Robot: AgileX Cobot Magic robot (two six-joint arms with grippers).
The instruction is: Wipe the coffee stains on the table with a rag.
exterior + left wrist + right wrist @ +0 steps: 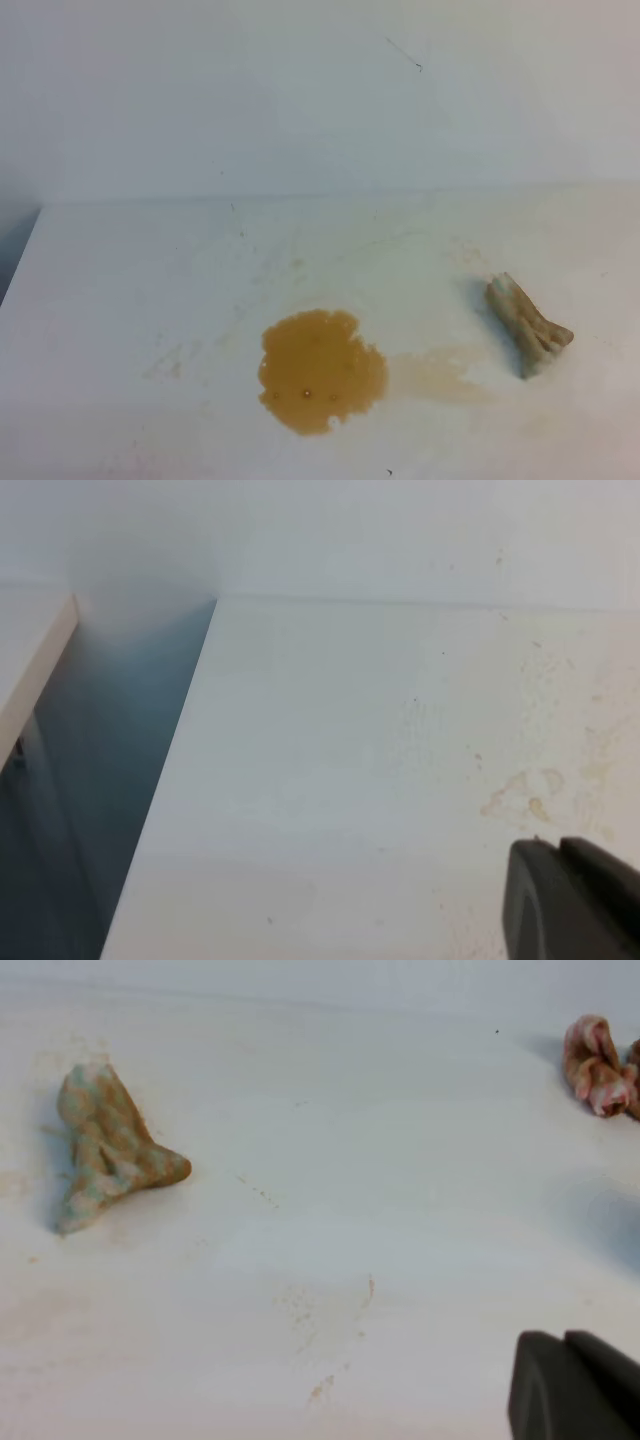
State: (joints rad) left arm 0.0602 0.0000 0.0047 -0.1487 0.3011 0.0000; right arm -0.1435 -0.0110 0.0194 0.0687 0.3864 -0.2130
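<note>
We look across a white table (140, 300) that runs back to a pale, bare wall (300, 90). Nearest us in the high view, the coffee stains (320, 370) form an orange-brown blotch with a paler smear trailing to its right. Beyond that smear, to the right, the rag (527, 325) lies loose on the tabletop, a tan wad touched by nothing. The right gripper (575, 1385) shows only as dark fingertips pressed together, clenched on nothing, well apart from the rag. Of the left gripper (570, 895) we see just the dark fingertips, and it looks closed. Farther right, a reddish crumpled wad (600, 1065), perhaps another cloth, lies on the tabletop.
</note>
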